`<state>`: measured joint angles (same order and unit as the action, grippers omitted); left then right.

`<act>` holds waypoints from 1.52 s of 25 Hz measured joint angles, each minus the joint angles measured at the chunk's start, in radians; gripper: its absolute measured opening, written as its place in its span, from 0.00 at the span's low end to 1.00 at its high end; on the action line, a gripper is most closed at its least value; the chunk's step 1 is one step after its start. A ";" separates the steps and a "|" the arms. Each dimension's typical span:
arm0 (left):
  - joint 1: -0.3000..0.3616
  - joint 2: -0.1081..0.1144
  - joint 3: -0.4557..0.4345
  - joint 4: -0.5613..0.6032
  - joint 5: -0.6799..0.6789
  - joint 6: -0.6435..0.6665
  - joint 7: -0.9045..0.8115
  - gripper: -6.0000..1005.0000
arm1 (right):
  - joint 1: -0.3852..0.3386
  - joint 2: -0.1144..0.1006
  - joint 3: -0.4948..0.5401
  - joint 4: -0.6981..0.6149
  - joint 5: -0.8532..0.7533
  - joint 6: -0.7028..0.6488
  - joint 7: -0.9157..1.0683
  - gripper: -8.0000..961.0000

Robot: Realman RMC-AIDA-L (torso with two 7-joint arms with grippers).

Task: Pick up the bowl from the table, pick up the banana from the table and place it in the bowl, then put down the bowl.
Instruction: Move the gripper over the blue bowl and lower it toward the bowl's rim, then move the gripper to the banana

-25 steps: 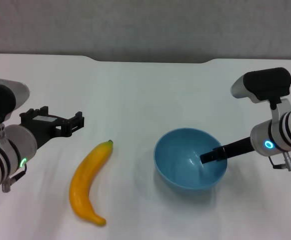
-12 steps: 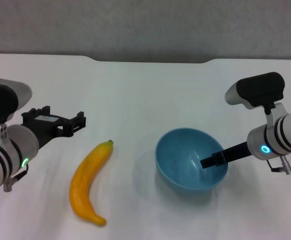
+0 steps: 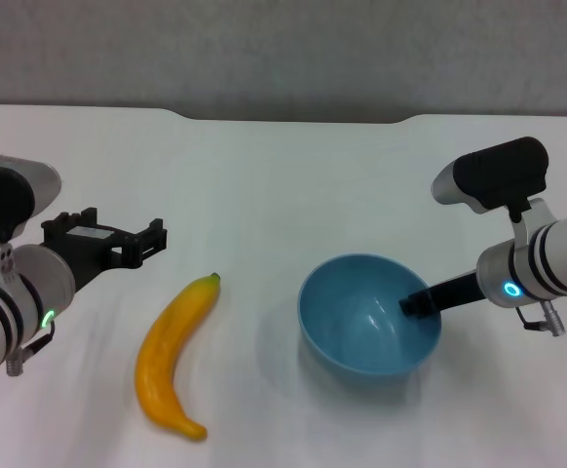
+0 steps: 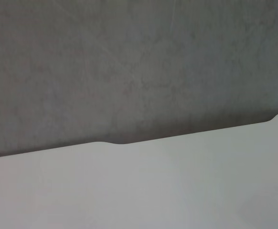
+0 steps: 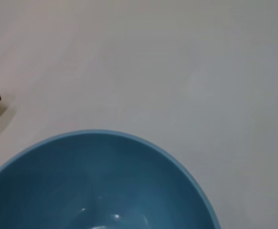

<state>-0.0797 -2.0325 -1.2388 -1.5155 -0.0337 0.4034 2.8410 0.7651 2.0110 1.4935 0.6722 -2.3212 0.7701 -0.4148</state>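
While my right end effector (image 3: 416, 303) reaches over the near-right rim of the light-blue bowl (image 3: 366, 317), one dark finger (image 3: 439, 294) lies across that rim with its tip inside the hollow. I cannot tell from the head view whether a second finger sits under the wall, so I cannot tell if the grip on the bowl is closed. A soft shadow spreads on the white desk (image 3: 283, 175) around the bowl's base, but I cannot say for sure whether the bowl is touching the surface. My right wrist view looks down into the glossy blue hollow, with bare desk beyond it and the banana's stem end just showing at the edge.

To the left of the bowl, well apart from it, the yellow-orange banana (image 3: 171, 354) lies flat on the desk, its dark stem tip pointing toward the far side. My left end effector (image 3: 118, 241) hovers over the desk near the banana's stem end, not touching it, its black fingers spread apart with nothing between them. My left wrist view shows only desk, its notched far edge and the grey wall (image 4: 129, 67).
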 joint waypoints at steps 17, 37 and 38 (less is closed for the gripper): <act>0.009 0.000 0.000 0.000 -0.002 -0.001 -0.003 0.86 | -0.020 0.000 0.005 0.024 0.000 -0.011 0.004 0.08; -0.063 -0.002 -0.002 0.002 -0.027 0.219 -0.018 0.86 | -0.197 -0.007 0.051 0.323 -0.018 0.006 0.010 0.04; -0.069 -0.002 0.000 0.006 -0.038 0.228 -0.017 0.86 | -0.204 -0.007 0.054 0.334 -0.022 0.006 0.010 0.04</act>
<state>-0.1486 -2.0341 -1.2388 -1.5091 -0.0712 0.6314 2.8243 0.5609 2.0041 1.5476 1.0059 -2.3432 0.7762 -0.4052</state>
